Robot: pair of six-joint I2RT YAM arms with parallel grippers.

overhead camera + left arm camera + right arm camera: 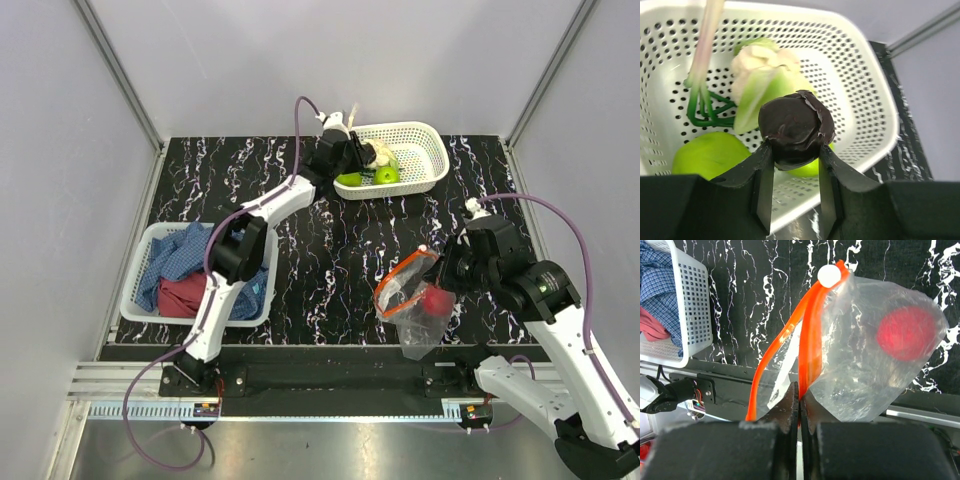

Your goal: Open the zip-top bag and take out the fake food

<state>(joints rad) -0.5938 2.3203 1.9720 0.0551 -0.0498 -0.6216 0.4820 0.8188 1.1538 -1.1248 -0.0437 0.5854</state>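
Dark purple, the ball (796, 127) gripped in my left claw (795, 152) hangs directly above the basket (875, 115) at the bench's far edge; my right claw (800, 390) pinches the zip-top bag (860, 380) by the orange zip strip, red piece (907, 333) inside.

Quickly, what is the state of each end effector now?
Left end effector: closed, holding the dark ball.
Right end effector: closed on the orange zip strip of the bag.

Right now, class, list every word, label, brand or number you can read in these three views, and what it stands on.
None can be read: the clear crinkly zip-top bag with its orange-red strip, the white perforated plastic basket and the dark purple ball show no print.
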